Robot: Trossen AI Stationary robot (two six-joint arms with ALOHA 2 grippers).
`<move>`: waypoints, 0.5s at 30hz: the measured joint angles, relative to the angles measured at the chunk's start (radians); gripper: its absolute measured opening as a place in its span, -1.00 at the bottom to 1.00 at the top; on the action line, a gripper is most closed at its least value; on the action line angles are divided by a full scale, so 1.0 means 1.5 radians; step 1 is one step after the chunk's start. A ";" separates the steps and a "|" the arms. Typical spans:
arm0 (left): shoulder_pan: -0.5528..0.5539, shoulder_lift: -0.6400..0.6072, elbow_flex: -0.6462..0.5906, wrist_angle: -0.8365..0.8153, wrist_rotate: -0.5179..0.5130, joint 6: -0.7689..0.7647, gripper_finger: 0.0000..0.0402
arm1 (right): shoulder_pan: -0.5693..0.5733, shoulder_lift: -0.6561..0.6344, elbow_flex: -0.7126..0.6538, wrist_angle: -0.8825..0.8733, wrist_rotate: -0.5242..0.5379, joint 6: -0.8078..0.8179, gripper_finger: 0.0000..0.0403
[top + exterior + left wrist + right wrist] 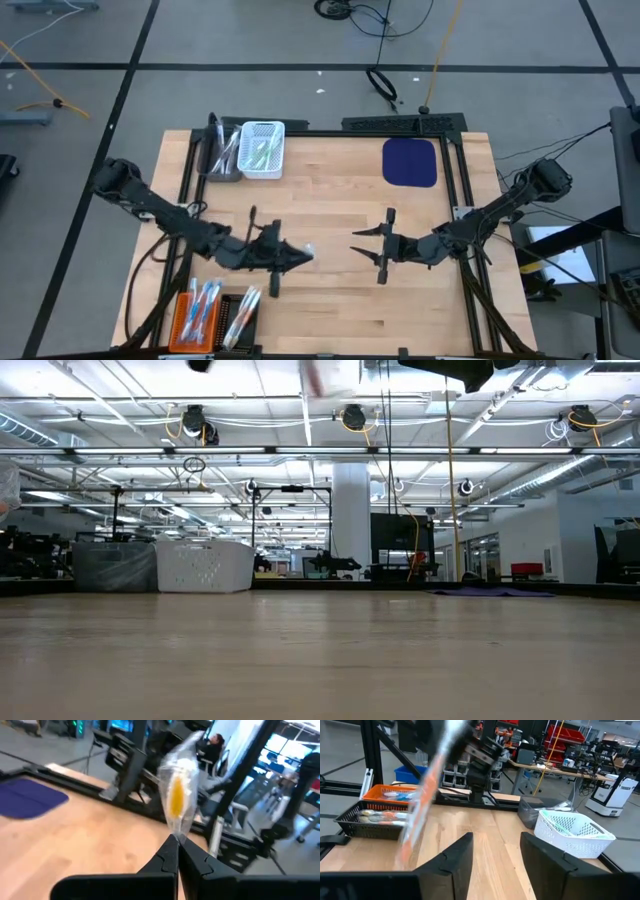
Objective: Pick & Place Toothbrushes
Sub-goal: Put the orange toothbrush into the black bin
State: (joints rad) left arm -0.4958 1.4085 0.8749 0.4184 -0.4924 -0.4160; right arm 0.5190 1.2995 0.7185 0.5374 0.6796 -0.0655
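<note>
**Left claw holds a wrapped toothbrush above the surface**

Near the middle of the wooden surface [330, 200] the two arms face each other. The left claw [177, 851] is closed tight on the end of a toothbrush in clear wrapping [177, 800]; the piece inside looks orange-yellow, and it stands up from the fingertips, blurred. From above, the same toothbrush shows as a pale tip at the front of the left claw [300, 255].

The right claw [378, 250] is a little apart from it, with its fingers [455, 857] partly open and nothing between them. In the right wrist view the wrapped toothbrush hangs just in front of these fingers, not touching them.

Other toothbrushes lie in the orange basket [183, 322] and the black basket [235, 322] at the near left edge. At the far left there are a white basket [262, 150] with greenish ones and a grey bin [222, 160]. A dark blue mat [410, 162] lies at the far right.
</note>
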 joint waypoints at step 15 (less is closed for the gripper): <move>-0.195 -0.081 0.000 -0.318 -0.040 -0.268 -1.00 | 0.000 0.000 0.000 0.002 0.001 -0.001 -0.29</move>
State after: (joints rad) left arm -0.7887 1.2870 0.8749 -0.0581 -0.5531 -0.8175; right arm 0.5188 1.2995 0.7185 0.5400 0.6804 -0.0677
